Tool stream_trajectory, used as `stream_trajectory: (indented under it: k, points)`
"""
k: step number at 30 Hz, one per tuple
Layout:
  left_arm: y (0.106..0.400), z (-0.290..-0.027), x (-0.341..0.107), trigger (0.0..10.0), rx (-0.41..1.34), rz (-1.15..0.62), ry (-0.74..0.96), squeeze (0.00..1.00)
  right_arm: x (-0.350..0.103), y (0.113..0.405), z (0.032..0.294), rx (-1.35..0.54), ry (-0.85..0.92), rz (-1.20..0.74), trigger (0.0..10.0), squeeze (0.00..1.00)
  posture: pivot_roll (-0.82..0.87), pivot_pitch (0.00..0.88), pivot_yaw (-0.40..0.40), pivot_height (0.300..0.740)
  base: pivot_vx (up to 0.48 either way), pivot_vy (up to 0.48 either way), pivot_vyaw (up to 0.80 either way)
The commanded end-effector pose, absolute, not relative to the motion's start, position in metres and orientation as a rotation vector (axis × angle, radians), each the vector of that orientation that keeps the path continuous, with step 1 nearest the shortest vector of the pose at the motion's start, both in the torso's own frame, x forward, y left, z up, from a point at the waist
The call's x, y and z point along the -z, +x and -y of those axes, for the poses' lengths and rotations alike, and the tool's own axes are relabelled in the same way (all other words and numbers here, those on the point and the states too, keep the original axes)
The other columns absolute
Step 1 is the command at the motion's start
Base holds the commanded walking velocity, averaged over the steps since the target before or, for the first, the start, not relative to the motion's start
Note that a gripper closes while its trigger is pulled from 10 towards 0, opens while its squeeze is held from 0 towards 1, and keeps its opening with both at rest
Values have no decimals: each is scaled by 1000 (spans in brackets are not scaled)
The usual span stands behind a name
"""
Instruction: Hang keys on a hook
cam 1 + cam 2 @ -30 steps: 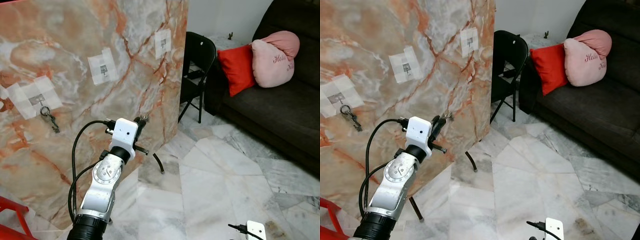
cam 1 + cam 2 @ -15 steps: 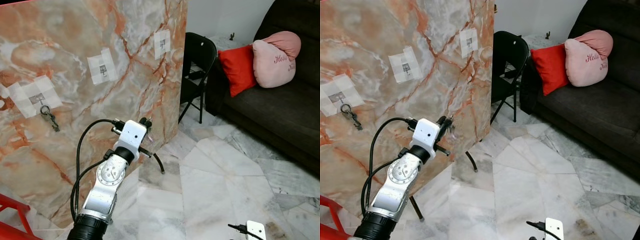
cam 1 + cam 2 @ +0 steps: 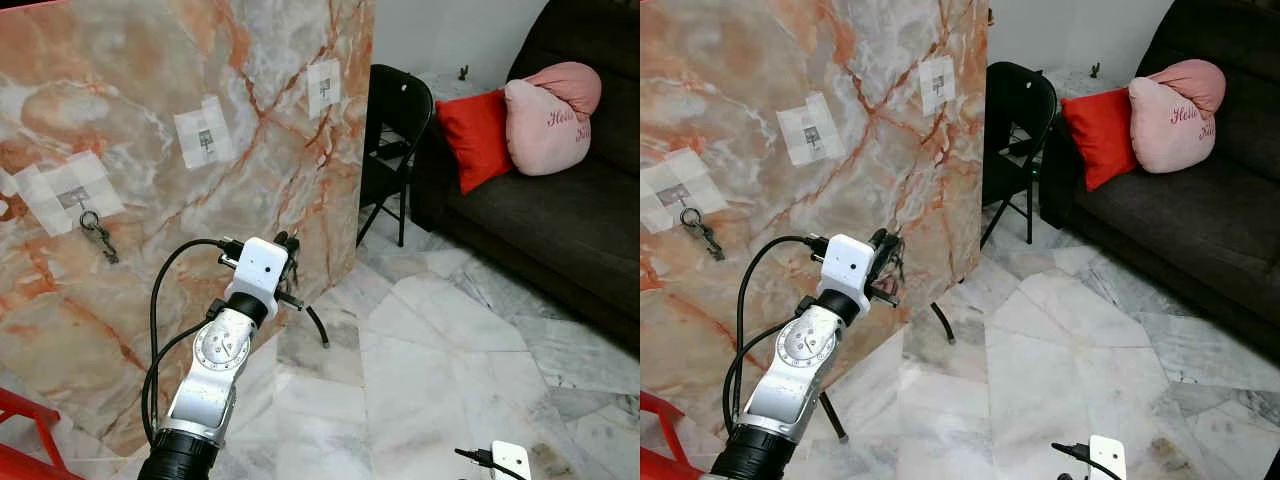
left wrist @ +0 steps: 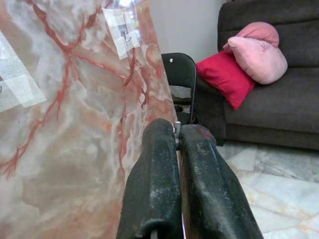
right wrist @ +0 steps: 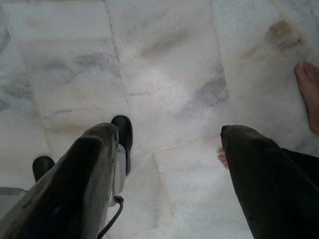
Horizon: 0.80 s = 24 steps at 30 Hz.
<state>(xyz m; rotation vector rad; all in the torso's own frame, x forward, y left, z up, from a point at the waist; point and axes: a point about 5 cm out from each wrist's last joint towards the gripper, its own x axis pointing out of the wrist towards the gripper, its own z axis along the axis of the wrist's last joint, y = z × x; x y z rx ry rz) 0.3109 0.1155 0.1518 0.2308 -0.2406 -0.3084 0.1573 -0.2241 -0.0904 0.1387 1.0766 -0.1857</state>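
Left tool [image 3: 288, 243] sits just in front of the marble board [image 3: 150, 120], fingers pressed tight on a small metal piece, probably the keys [image 4: 177, 125]. Over the last second I've watched it barely move; it's now below the taped hooks, so I judge we're lining up, not hanging yet. One key set [image 3: 98, 236] already dangles from the leftmost hook [image 3: 75, 197]. My left wrist view shows the pinch and the far hook [image 4: 125, 33] above; the head view does too. Right tool [image 5: 169, 164], fingers spread, hangs idle over the floor, a person's bare foot [image 5: 309, 94] nearby.
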Motion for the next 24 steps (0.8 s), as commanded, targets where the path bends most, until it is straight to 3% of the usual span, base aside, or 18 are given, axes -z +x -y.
stream_trajectory:
  k: [1, 8, 16, 24]
  points:
    - [313, -114, -160, 10000, 301, 268, 224, 0, 88, 160, 228, 183, 126, -1065, 10000, 0, 86, 0, -59, 740, 0, 0, 0]
    - [312, -114, -160, 10000, 297, 267, 220, 0, 88, 161, 228, 166, 109, -1067, 10000, 0, 85, 0, -61, 740, 0, 0, 0]
    - [313, -114, -160, 10000, 297, 269, 216, 0, 88, 161, 228, 182, 130, -1062, 10000, 0, 86, 0, -63, 740, 0, 0, 555]
    - [313, -114, -160, 10000, 297, 271, 214, 0, 88, 161, 228, 170, 112, -1064, 10000, 0, 86, 0, -63, 740, 246, 0, 0]
